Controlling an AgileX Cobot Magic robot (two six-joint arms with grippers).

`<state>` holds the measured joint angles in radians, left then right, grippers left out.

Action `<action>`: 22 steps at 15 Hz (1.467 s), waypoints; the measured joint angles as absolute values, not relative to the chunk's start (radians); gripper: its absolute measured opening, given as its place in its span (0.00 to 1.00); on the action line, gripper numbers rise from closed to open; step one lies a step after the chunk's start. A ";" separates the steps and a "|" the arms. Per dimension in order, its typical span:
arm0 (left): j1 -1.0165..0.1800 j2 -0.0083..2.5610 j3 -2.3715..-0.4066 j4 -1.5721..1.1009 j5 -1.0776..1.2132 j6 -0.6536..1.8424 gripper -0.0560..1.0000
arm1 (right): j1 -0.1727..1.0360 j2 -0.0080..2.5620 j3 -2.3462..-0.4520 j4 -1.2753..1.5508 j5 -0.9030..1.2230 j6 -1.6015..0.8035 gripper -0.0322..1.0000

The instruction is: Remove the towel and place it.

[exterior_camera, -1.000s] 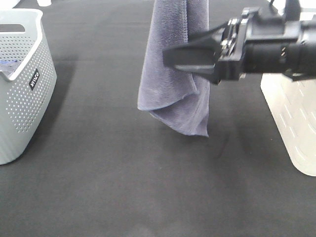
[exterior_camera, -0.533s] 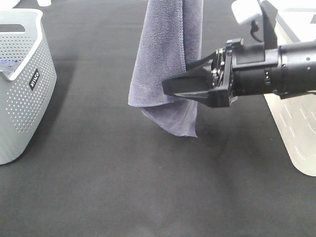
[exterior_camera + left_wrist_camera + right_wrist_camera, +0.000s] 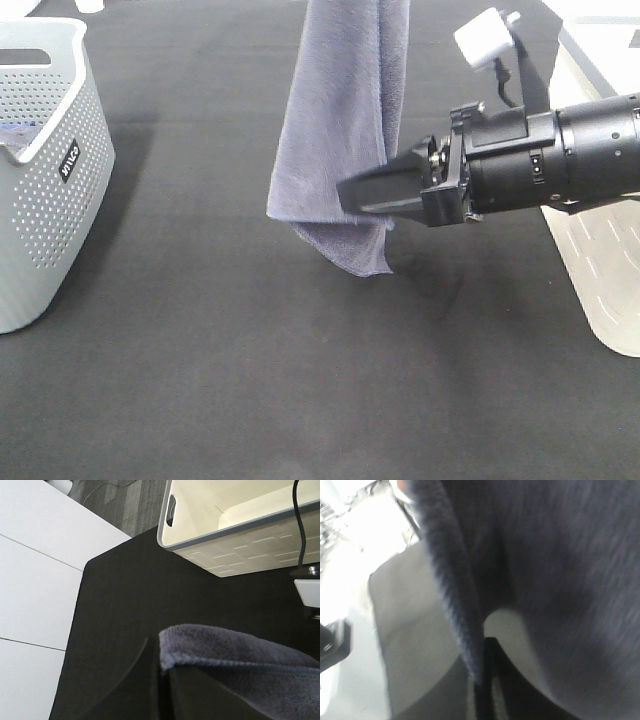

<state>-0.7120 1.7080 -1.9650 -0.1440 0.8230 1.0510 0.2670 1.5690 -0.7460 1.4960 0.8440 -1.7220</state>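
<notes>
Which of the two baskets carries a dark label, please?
The grey perforated basket on the left; the cream basket on the right shows none.

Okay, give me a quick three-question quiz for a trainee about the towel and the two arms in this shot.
1. True or false: the towel lies flat on the table.
2. The right pincer is: A, open beside the towel; B, shut on the towel's lower part; C, inside the grey basket.
3. In the left wrist view, what grips the towel?

Key: 1 false, it hangs. 2 B. 3 the left pincer, shut on its edge.
</notes>
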 joint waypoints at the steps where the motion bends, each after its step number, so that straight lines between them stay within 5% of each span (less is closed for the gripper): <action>1: -0.712 1.710 -1.965 -0.134 0.835 1.051 0.05 | 0.267 1.569 -0.772 1.413 0.847 -1.614 0.04; 10: -0.712 1.723 -1.965 0.034 0.892 0.854 0.05 | 0.267 1.570 -1.232 0.610 1.103 -0.749 0.04; 18: -0.710 1.779 -1.965 0.259 0.887 0.491 0.05 | 0.267 1.570 -1.539 0.291 1.158 -0.644 0.04; 22: -0.629 1.847 -1.965 0.314 0.720 0.305 0.05 | 0.267 1.580 -1.559 0.140 0.945 -0.624 0.04</action>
<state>-0.6290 1.8470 -1.9650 0.3140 0.7200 0.3050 0.2670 1.5800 -1.5590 0.1400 0.9450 -0.6240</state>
